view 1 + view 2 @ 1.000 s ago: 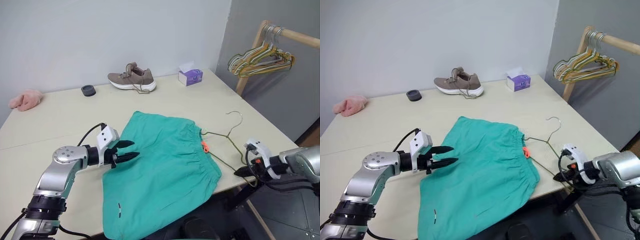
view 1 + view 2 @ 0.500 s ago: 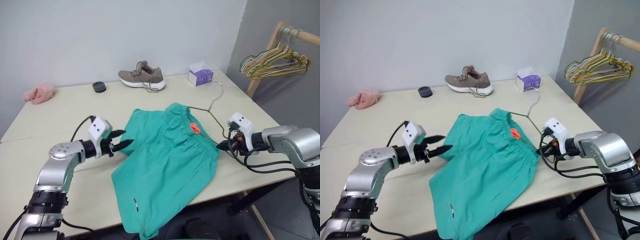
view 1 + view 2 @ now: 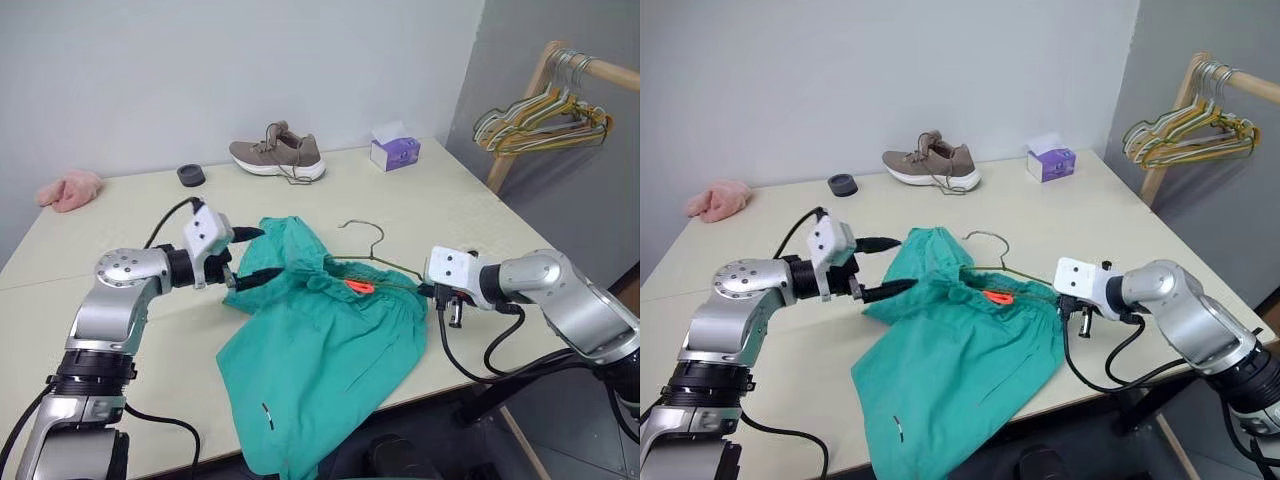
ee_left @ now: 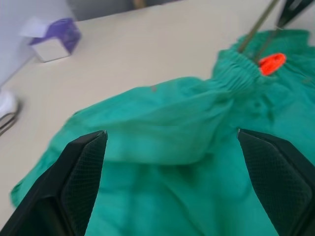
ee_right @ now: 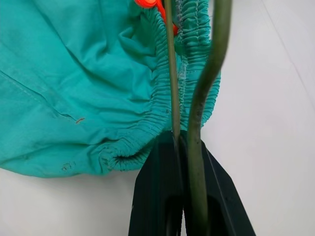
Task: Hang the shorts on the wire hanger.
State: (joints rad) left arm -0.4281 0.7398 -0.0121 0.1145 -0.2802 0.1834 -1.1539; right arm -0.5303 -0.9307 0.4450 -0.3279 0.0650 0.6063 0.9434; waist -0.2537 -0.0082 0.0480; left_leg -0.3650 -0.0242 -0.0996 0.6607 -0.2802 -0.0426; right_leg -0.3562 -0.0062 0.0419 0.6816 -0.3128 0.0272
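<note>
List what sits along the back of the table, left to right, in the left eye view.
pink fuzzy cloth → black round cap → brown sneaker → purple tissue box → bunch of hangers on the wooden rail, beyond the table's edge

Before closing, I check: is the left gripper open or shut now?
Open: the left gripper's fingers stand wide apart over the shorts, clamping no fabric.

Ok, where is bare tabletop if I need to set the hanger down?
Bare table lies between the tissue box and the shorts, and between the pink cloth and the left end effector. It is crowded at the waistband, around the wire hanger.
</note>
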